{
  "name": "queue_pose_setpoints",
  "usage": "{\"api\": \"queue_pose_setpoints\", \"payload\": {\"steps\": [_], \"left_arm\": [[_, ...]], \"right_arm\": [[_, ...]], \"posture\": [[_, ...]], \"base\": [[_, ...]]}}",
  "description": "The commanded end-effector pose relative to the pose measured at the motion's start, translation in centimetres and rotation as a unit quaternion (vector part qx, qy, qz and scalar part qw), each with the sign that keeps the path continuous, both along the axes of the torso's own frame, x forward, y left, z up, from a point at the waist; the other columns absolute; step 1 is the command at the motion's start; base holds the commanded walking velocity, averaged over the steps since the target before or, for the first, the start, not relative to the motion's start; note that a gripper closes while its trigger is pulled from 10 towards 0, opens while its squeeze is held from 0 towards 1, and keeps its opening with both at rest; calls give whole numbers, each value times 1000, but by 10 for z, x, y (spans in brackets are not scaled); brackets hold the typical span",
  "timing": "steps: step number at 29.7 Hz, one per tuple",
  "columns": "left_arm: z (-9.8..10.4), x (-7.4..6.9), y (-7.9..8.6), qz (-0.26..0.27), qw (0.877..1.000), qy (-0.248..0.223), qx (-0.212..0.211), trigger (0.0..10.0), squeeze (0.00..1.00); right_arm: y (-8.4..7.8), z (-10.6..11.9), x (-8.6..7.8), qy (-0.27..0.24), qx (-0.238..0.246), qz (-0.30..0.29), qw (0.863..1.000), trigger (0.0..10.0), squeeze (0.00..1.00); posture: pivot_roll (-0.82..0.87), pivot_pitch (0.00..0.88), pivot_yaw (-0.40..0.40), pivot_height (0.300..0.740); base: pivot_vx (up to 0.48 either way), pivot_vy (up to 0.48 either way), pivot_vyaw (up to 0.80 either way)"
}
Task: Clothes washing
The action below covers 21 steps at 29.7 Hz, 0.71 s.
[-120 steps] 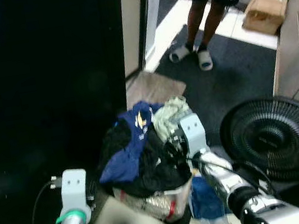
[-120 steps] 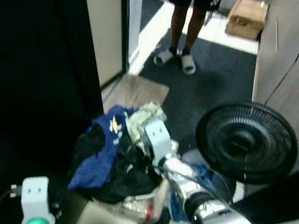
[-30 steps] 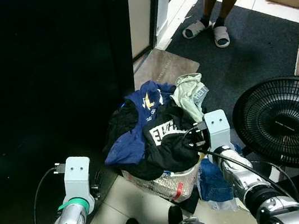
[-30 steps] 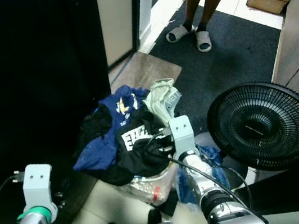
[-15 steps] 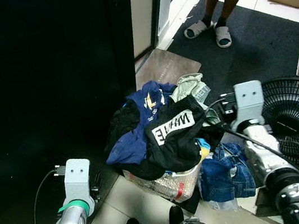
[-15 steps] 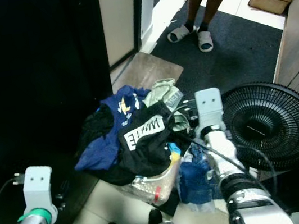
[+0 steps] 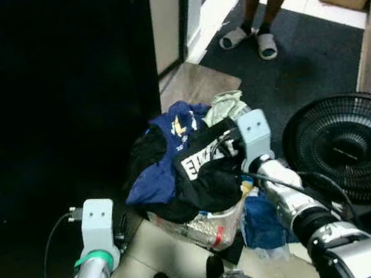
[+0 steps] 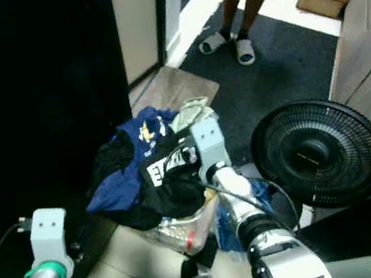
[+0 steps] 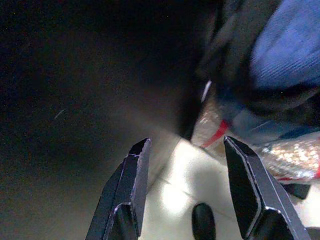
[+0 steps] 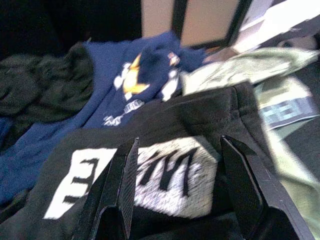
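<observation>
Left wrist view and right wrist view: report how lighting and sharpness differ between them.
Left wrist view: mostly deep shadow, with one bright patch of floor tile between the open fingers; the laundry is soft and out of focus. Right wrist view: evenly lit but slightly blurred; the black shirt's white print is smeared.

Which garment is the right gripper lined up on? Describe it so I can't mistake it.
Start at the black floor fan, then look to the robot's left at the heaped laundry basket. On top, under the open right gripper, lies the black garment. Unlike the navy top and pale green one, it bears a white patch with black lettering.
</observation>
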<state>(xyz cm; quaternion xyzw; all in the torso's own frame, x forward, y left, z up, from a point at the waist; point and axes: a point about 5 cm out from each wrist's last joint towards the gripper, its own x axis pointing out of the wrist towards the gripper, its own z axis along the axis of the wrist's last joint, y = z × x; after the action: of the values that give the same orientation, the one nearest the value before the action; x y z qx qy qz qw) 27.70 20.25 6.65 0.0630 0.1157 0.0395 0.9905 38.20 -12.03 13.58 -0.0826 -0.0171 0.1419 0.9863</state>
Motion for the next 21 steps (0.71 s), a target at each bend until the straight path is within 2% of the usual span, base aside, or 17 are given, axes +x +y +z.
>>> {"api": "queue_pose_setpoints", "payload": {"steps": [1, 6, 8, 9, 12, 16, 21], "left_arm": [[-9, -9, 2, 8, 1000, 20, -2, 10000, 0], [-11, -15, 6, 20, 1000, 22, -2, 10000, 0], [-12, -15, 5, 22, 1000, 22, -4, 10000, 0], [-12, -15, 5, 22, 1000, 22, -4, 10000, 0], [-11, -11, 1, 16, 1000, 21, -7, 10000, 0], [-8, -6, -3, 6, 1000, 19, -7, 10000, 0], [-7, -4, -3, 1, 1000, 18, -6, 10000, 0]], "right_arm": [[-2, -18, -6, 34, -10, 0, 999, 10000, 0], [-16, -19, -6, 31, -14, -39, 999, 10000, 0], [-36, -15, -5, 25, -11, -75, 997, 10000, 0], [-36, -15, -5, 25, -11, -75, 997, 10000, 0], [-58, -11, -4, 25, -9, -96, 995, 10000, 0], [-69, -11, -5, 26, -4, -110, 994, 10000, 0], [-66, -8, -5, 15, 7, -112, 994, 10000, 0]], "posture": [[167, 364, -54, 740], [163, 366, -69, 740], [150, 363, -68, 740], [150, 363, -68, 740], [136, 358, -61, 740], [127, 356, -43, 740], [131, 356, -34, 740]], "base": [[0, 0, 0], [0, 0, 0], [0, 0, 0], [0, 0, 0], [0, 0, 0], [0, 0, 0], [0, 0, 0]]}}
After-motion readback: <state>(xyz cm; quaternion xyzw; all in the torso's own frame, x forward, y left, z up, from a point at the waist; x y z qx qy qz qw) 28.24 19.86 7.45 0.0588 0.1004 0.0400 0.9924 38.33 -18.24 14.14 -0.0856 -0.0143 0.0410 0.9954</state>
